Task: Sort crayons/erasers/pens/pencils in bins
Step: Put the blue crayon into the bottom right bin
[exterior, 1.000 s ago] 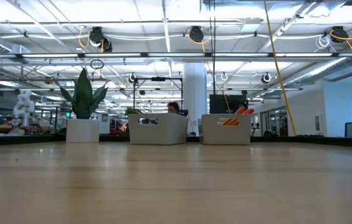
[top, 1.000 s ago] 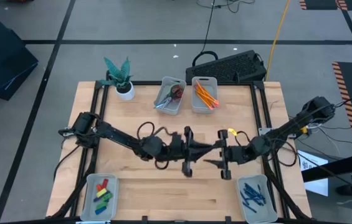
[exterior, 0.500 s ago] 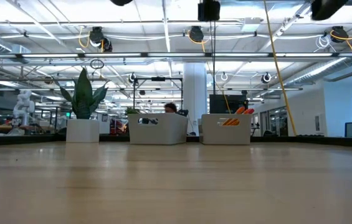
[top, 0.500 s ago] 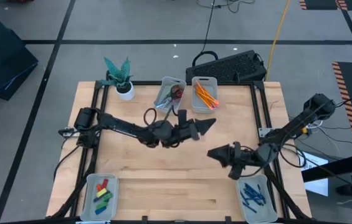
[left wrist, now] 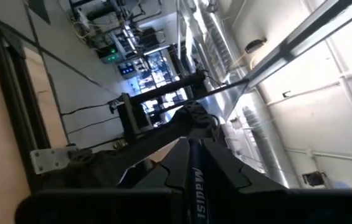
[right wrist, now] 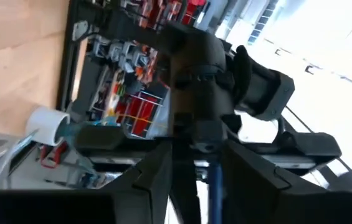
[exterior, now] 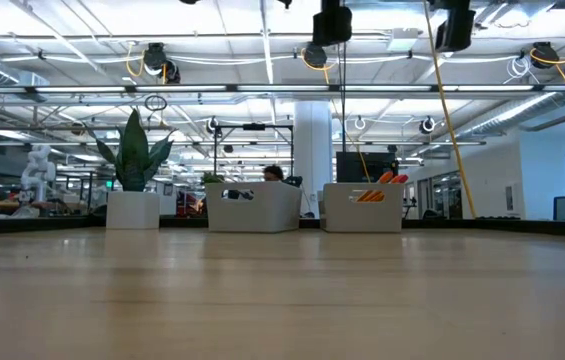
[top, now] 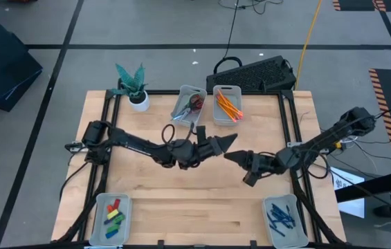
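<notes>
Both grippers hang above the middle of the table, tips toward each other and a little apart. My left gripper [top: 228, 142] [left wrist: 191, 144] is shut and points toward the right edge. My right gripper [top: 231, 157] [right wrist: 194, 149] is partly open and points toward the left edge. My left gripper holds a dark blue pen. Four bins stand at the edges. The far right one [top: 226, 104] holds orange pencils and the one beside it [top: 189, 106] holds scissors. The near left one [top: 112, 217] holds coloured erasers and the near right one [top: 282, 216] holds dark blue pens. No crayons can be told apart.
A white pot with a plant [top: 137, 99] stands at the far left corner. A black keyboard [top: 257, 72] lies on the floor past the far edge. Black frame rails [top: 106, 138] run along the table's left and right sides. Bare wood [top: 195, 204] spreads between the near bins.
My left gripper has rolled while pointing level toward the right edge, moving toward the far edge. My right gripper has also rolled while pointing left, staying near the middle and moving slightly toward the far edge.
</notes>
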{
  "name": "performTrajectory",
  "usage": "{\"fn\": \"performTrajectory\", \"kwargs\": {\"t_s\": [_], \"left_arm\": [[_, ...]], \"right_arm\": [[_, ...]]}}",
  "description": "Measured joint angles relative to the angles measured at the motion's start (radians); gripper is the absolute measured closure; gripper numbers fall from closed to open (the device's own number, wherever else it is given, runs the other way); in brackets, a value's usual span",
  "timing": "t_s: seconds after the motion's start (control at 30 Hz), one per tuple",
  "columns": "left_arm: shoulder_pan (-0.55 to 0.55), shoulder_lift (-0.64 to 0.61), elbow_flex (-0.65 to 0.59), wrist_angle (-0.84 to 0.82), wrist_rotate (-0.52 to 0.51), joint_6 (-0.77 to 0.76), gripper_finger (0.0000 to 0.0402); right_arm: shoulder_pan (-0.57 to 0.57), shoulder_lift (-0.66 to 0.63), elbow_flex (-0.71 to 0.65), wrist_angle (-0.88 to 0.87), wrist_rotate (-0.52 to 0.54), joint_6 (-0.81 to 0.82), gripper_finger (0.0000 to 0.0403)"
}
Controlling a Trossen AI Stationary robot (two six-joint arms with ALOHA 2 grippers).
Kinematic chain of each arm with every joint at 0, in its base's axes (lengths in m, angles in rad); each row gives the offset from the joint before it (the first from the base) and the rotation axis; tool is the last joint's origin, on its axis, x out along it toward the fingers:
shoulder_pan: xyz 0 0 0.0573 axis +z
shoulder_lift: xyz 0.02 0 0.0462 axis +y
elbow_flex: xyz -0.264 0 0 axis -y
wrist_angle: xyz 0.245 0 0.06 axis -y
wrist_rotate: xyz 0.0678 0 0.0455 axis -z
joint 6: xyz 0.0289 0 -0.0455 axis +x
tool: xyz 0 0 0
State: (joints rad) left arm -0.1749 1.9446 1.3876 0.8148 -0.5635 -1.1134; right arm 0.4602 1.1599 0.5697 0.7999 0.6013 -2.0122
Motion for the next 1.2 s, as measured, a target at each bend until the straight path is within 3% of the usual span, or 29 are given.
{"fn": "performTrajectory", "kwargs": {"t_s": [0.3,0.57,1.0,1.2], "left_arm": [[-0.011,0.0,0.0,-0.002,-0.054,-0.019,0.0366],[-0.012,0.0,-0.001,0.001,-0.066,-0.043,0.0366],[-0.013,0.0,0.0,0.0,-0.111,-0.031,0.0366],[-0.014,0.0,0.0,0.0,-0.114,-0.026,0.0366]], "right_arm": [[-0.032,-0.001,0.0,0.109,-0.083,-0.05,0.0288],[-0.092,0.0,0.0,0.07,-0.13,-0.053,0.0307],[-0.133,0.0,0.0,0.079,-0.136,-0.025,0.0299],[-0.144,0.0,0.0,0.074,-0.139,0.0,0.0319]]}}
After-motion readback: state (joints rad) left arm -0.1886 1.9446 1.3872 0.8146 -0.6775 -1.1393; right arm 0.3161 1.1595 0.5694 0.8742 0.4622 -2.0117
